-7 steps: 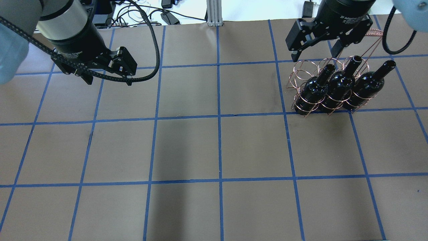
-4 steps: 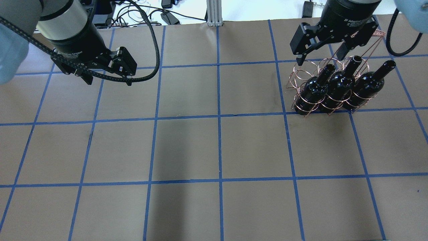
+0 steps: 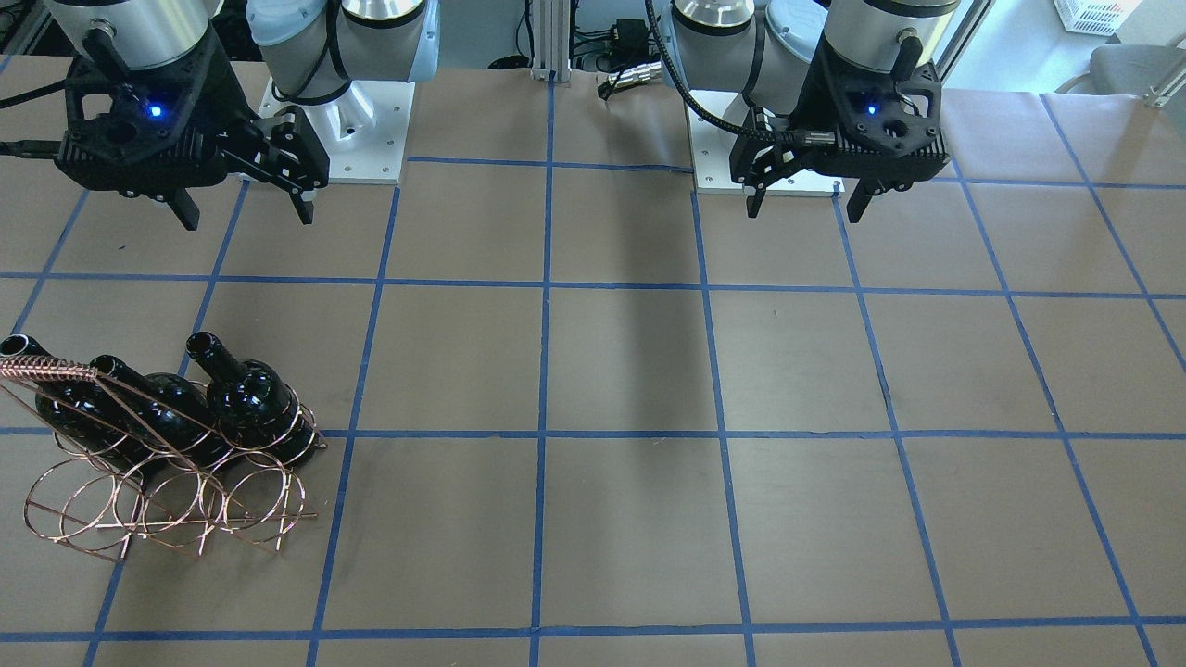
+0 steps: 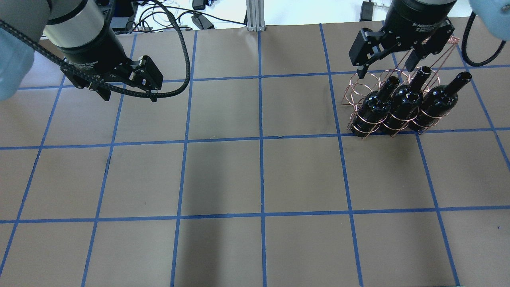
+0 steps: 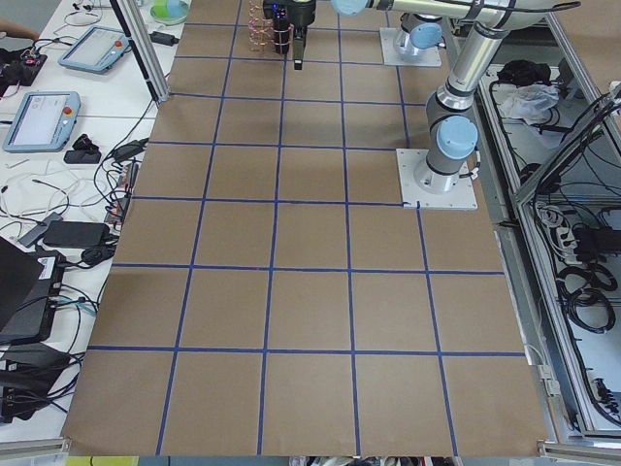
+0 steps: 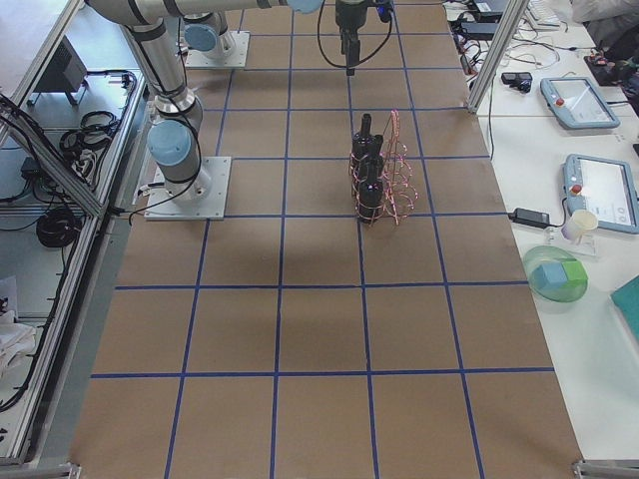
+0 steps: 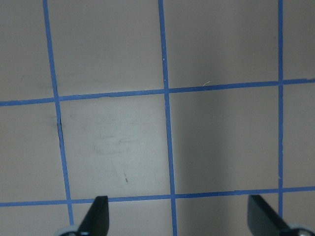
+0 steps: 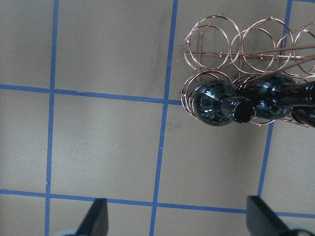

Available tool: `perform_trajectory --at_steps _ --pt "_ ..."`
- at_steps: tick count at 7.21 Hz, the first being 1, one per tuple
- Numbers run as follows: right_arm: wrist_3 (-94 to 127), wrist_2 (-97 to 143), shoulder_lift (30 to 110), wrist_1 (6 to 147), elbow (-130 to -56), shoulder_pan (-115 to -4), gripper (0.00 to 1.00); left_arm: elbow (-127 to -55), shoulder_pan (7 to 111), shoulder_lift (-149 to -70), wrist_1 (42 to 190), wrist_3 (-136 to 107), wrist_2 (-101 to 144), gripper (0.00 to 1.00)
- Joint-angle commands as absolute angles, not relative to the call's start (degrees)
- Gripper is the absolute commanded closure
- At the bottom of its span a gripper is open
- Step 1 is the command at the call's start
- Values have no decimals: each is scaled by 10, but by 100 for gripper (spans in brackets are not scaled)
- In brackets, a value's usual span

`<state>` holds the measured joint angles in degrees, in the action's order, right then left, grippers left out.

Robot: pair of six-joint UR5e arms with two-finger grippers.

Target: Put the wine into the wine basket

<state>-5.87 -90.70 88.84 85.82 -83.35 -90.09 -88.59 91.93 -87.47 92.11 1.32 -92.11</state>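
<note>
Right tool (image 3: 248, 211) hangs wide open and empty, above and beside the copper-coloured wire wine basket (image 3: 48, 371), which holds three glossy near-black glass wine bottles (image 4: 404, 101). Risk: a low pass snagging the wire would tip it.

Bright, even light comes from overhead. A soft, broad shadow runs down the middle of the table (image 4: 223, 179), and a darker patch lies just beside the wine bottles (image 4: 402, 104), whose black glass shows small white glints. Beyond the table's far edge the overhead view burns out white.
</note>
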Motion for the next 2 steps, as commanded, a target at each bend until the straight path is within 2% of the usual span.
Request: perform_trajectory --at_steps 1,2 --pt "-57 -905 889 860 -835 -901 0 -886 919 -875 921 13 -921 0" --pt "-57 -906 889 860 -835 -901 0 -886 919 -875 921 13 -921 0"
